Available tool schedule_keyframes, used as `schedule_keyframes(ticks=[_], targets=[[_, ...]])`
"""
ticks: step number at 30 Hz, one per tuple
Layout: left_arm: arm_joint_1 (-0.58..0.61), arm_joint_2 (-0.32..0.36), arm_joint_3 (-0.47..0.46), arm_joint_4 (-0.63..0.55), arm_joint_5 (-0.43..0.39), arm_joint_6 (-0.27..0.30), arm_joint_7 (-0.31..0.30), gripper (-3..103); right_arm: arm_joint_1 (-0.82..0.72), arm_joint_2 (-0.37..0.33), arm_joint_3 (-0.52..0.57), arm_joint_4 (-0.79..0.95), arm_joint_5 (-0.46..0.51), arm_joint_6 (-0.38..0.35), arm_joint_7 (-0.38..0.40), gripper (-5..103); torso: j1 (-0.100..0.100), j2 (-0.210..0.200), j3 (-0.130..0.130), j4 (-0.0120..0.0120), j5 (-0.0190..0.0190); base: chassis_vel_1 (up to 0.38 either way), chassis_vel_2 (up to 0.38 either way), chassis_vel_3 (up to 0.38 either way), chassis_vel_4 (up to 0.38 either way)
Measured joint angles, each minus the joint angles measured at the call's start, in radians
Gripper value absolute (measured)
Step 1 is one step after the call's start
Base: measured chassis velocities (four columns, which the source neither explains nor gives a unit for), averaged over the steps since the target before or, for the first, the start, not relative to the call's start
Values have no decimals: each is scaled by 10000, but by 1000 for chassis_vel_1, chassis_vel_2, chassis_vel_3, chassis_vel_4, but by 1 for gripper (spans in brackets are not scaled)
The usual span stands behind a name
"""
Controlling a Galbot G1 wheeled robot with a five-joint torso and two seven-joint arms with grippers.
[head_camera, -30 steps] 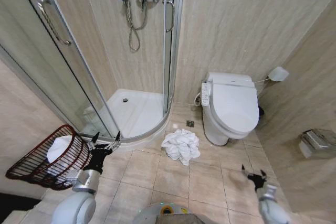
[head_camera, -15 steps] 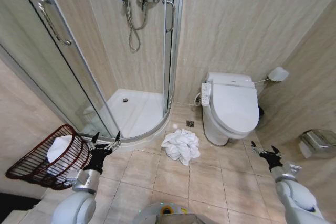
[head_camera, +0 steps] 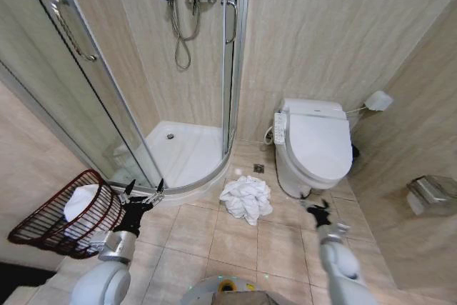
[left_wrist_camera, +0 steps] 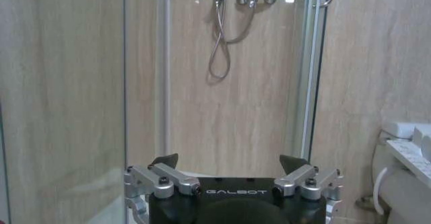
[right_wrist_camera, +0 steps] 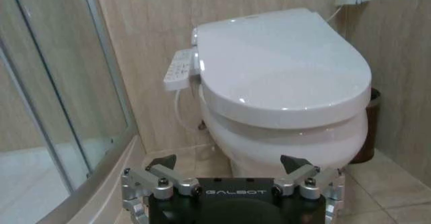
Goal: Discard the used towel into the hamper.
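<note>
White towel (head_camera: 246,198) lies untouched on the floor; the right end effector (head_camera: 316,213), spread, has swung left toward it; left end effector (head_camera: 142,196) spread.

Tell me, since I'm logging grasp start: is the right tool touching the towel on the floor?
Apart. In the head view, bare floor tile separates the right tool from the crumpled white towel; its fingers are open and empty.

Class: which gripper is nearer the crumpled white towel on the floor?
Right gripper, just beside the crumpled white towel. Left gripper is farther off, by the reddish-brown wire hamper.
</note>
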Motion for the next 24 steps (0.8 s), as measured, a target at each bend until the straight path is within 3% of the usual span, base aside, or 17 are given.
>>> schedule_keyframes(ticks=[7,10,14,24], targets=[[0,-1,0,0,0,0,0,98,174,-246,101,-389,401,-19,-180,100,0,1,0,-3,0,0,0,0,0],[0,0,0,0,0,0,0,98,451,-731,237,-1228,1108,247,-1195,100,0,1,0,-1,-3,0,0,0,0],[0,0,1,0,-1,0,0,98,543,-1044,159,-1599,1522,392,-1842,100,0,1,0,-3,-5,0,0,0,0],[0,-1,0,0,0,0,0,98,1030,-1097,-323,-2313,1537,508,-2692,100,0,0,0,-1,-1,0,0,0,0]])
